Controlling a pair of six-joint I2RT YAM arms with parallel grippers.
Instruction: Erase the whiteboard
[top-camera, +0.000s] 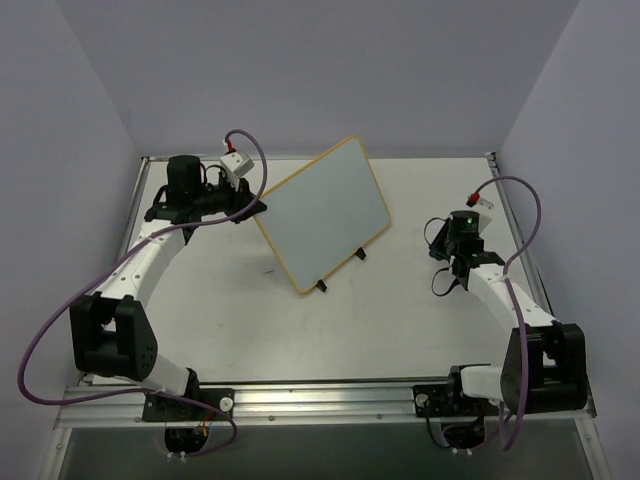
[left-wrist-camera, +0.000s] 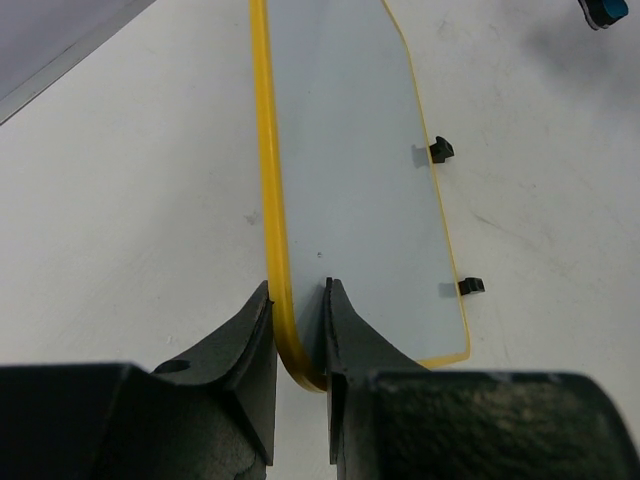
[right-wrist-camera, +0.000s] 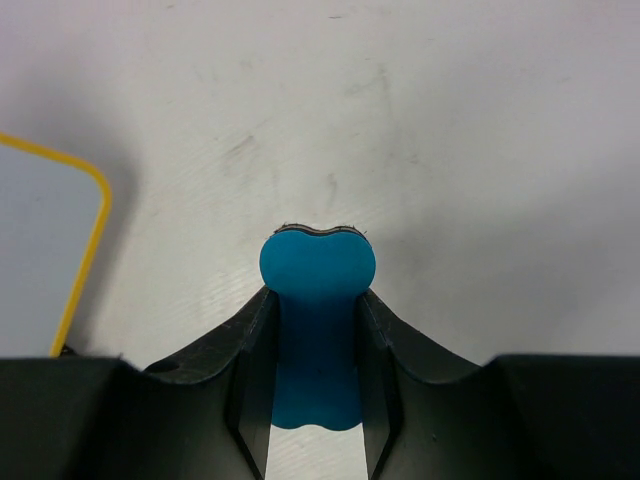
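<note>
so, whiteboard (top-camera: 325, 215): stands tilted on its clip feet (left-wrist-camera: 441, 150) near the middle of the table (top-camera: 300, 330); face reads blank from above, though faint marks may be lost at this size.
left gripper (left-wrist-camera: 298, 320): fingers pinched on the board's yellow frame at one rounded corner.
right gripper (right-wrist-camera: 318, 300): fingers clamped on the blue eraser (right-wrist-camera: 318, 265), apart from the board, off to its right.
risk, board: corner-only hold; wiping pressure could pivot it, skid the feet or slide it out of the pinch.
risk, eraser: gripped at its waist with a short end showing; a hard press could twist it or put fingertips on the surface.
risk, arms: a wipe towards the held corner might bring the grippers together.
</note>
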